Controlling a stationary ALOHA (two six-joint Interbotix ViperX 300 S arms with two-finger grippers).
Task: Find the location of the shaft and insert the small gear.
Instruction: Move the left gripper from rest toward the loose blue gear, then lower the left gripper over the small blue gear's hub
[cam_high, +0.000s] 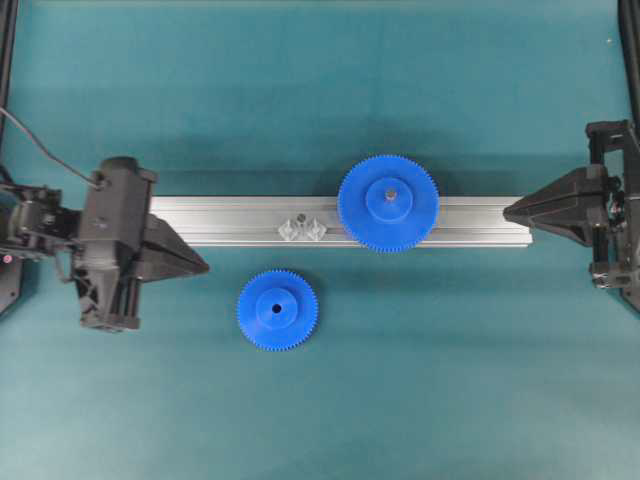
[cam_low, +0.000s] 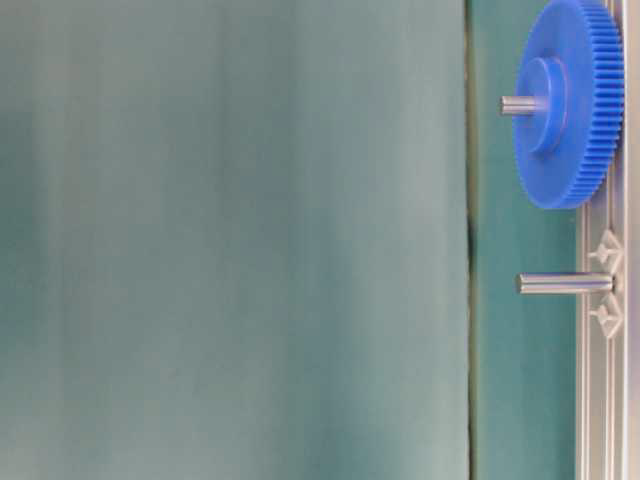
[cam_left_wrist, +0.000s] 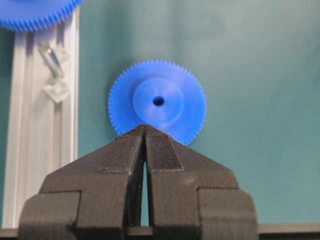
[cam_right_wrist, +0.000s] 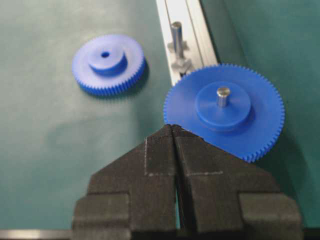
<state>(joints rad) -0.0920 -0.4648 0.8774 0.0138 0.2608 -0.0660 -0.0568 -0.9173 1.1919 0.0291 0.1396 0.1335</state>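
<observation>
While both arms hang above the green tabletop, each pincer is closed on nothing: the left pincer shows its fingertips pressed together in its wrist view, and the right pincer likewise. Small gear: flat on the tabletop, hub and dark centre hole upward, just ahead of the left pincer's tip and slightly to its side, apart from it. Shaft: a thin metal pin standing upright in a clear faceted mount on the aluminium rail, beyond the left pincer's tip and between the two pincers, bare of any gear. Larger blue gear: seated on the rail on its own grey pin, just beside the shaft, on the side nearer the right pincer, well short of that pincer's tip.
</observation>
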